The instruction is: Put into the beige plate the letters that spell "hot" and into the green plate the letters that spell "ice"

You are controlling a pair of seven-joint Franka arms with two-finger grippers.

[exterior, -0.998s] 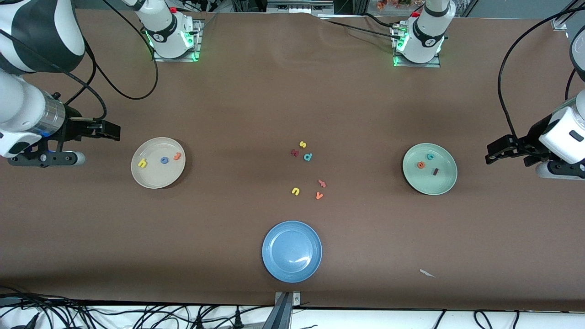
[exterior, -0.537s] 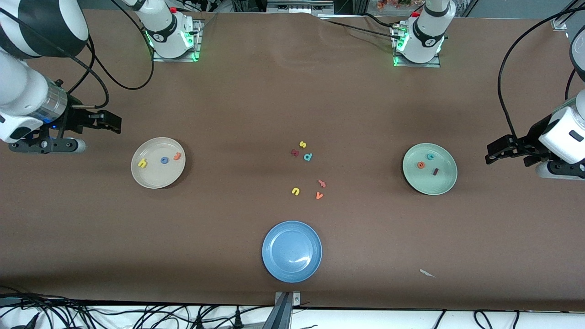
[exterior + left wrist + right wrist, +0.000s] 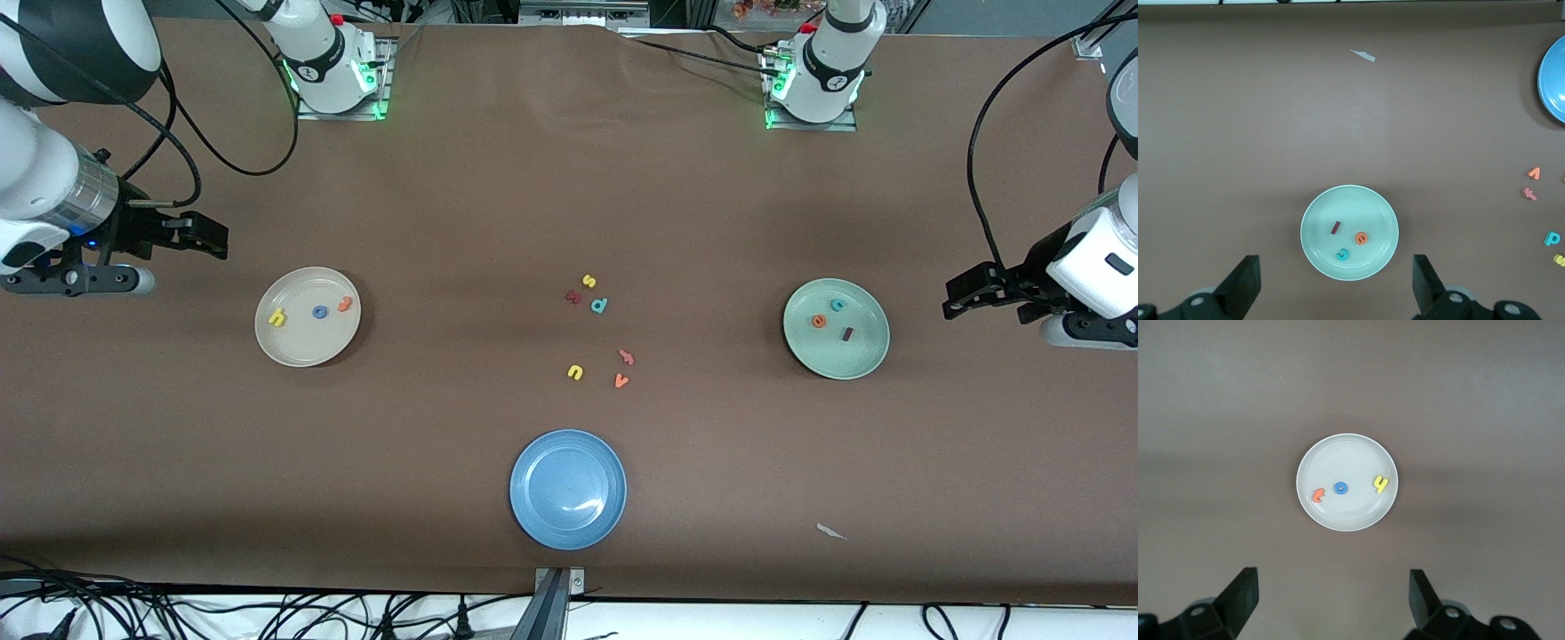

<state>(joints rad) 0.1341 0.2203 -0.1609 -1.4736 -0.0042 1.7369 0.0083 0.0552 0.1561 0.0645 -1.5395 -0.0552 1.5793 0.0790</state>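
The beige plate [image 3: 293,342] [image 3: 1345,453] holds a yellow h [image 3: 277,317] [image 3: 1380,483], a blue o [image 3: 320,312] [image 3: 1340,489] and an orange t [image 3: 345,304] [image 3: 1317,495]. In the green plate [image 3: 867,351] [image 3: 1371,207] lie an orange e [image 3: 819,321] [image 3: 1361,237], a teal c [image 3: 837,305] [image 3: 1343,254] and a maroon i [image 3: 847,334] [image 3: 1335,228]. My right gripper [image 3: 212,242] [image 3: 1333,583] hangs open and empty over bare table beside the beige plate, toward the right arm's end. My left gripper [image 3: 956,298] [image 3: 1335,267] is open and empty beside the green plate, toward the left arm's end.
An empty blue plate [image 3: 568,489] sits near the front edge. Loose letters lie mid-table: yellow s [image 3: 589,281], dark red k [image 3: 573,297], a teal letter [image 3: 599,305], yellow u [image 3: 575,372], orange v [image 3: 621,380] and another orange letter [image 3: 626,357]. A white scrap [image 3: 830,532] lies nearer the camera than the green plate.
My right gripper has drawn a little away from the beige plate, toward the robots' bases. The left arm and all letters have stayed put.
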